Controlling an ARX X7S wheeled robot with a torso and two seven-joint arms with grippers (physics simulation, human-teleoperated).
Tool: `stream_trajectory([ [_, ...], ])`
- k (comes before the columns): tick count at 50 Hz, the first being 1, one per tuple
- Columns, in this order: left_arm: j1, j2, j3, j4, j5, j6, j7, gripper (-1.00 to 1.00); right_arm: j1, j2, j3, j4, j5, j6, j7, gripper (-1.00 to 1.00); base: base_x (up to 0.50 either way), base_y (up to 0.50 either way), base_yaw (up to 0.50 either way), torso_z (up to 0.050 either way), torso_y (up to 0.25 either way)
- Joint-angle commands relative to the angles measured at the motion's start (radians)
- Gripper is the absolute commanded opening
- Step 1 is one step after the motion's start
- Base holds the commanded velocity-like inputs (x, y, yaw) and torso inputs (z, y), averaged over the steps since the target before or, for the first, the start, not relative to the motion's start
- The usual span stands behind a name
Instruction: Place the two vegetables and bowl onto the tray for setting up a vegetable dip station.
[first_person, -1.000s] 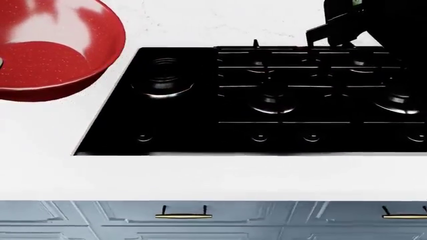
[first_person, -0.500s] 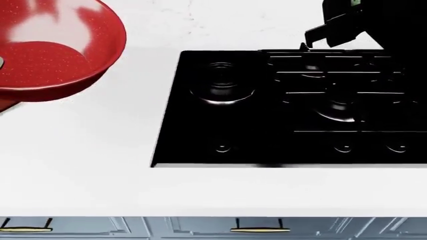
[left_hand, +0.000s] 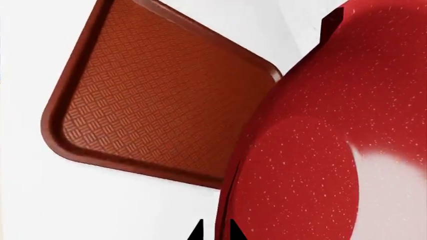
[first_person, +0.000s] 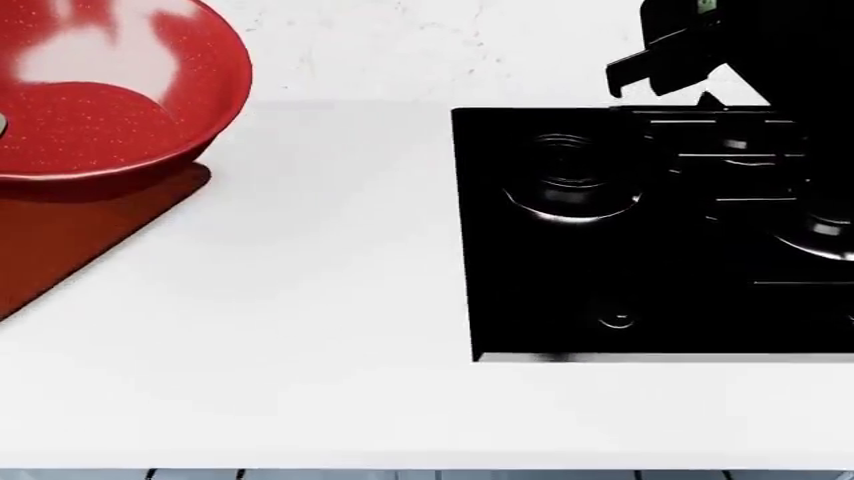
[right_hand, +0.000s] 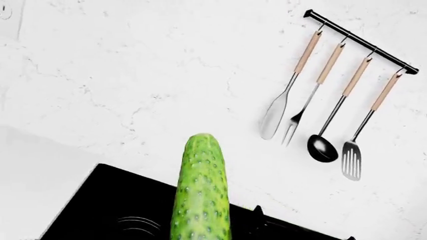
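The large red bowl (first_person: 107, 110) hangs at the head view's upper left, over a corner of the dark red-brown tray (first_person: 74, 235). In the left wrist view my left gripper (left_hand: 215, 232) is shut on the bowl (left_hand: 333, 150), one dark fingertip on each side of its rim, with the crosshatched tray (left_hand: 153, 100) lying beyond it. The bumpy green cucumber (right_hand: 201, 195) sticks out from my right gripper over the cooktop; its fingers are hidden in that view. The right gripper (first_person: 667, 60) is a dark shape at the head view's upper right. The carrot is out of view.
A black gas cooktop (first_person: 641, 250) with burners and knobs fills the right of the white counter (first_person: 334, 300). On the marble wall hangs a rail of several wooden-handled utensils (right_hand: 333, 100). The counter's front edge runs along the bottom of the head view.
The head view has swung left: the cooktop has slid right in the picture and the tray's corner has come into sight under the bowl. Bowl and right gripper keep their places in the picture.
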Motion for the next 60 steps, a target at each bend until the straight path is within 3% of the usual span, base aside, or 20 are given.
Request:
stream_trajectory([
  [1, -0.004, 0.001, -0.003, -0.002, 0.006, 0.001, 0.0, -1.0, 0.008, -0.001, -0.002, -0.002, -0.01, 0.004, -0.001, -1.0, 0.09, 0.5, 0.0, 0.015, 0.0],
  [41, 0.0, 0.03, -0.012, 0.038, -0.025, 0.008, 0.004, -1.0, 0.006, 0.005, -0.008, -0.029, -0.029, -0.034, -0.043, -1.0, 0.1, 0.5, 0.0, 0.0, 0.001],
  [60, -0.005, 0.017, -0.003, 0.153, -0.025, 0.073, 0.0, -1.0, 0.003, 0.013, -0.006, -0.022, -0.038, -0.048, -0.04, -1.0, 0.0, 0.0, 0.0, 0.0, 0.001],
])
